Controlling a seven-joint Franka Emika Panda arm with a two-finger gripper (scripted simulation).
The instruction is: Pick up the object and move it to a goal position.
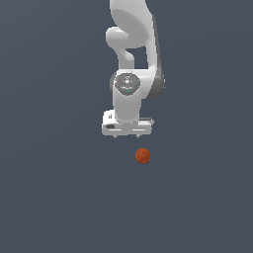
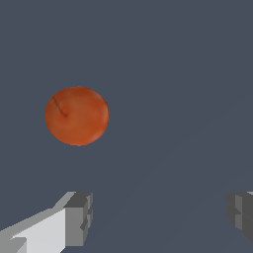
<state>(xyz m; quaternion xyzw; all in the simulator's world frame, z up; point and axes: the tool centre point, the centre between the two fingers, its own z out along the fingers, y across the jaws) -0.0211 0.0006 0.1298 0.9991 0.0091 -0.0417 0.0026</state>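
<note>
The object is a small orange-red ball (image 1: 143, 156) with faint dark marks, lying on the flat grey surface. The wrist view shows the ball (image 2: 77, 116) large and whole. My white gripper (image 1: 128, 136) hangs above the ball, slightly toward the exterior view's left of it, and does not touch it. Its two fingers (image 2: 74, 217) stand wide apart, so my gripper (image 2: 160, 212) is open with nothing between them. The ball lies outside the gap between the fingers.
The white arm (image 1: 132, 59) reaches down from the top of the exterior view. A plain dark grey surface (image 1: 59, 197) fills the remainder of both views.
</note>
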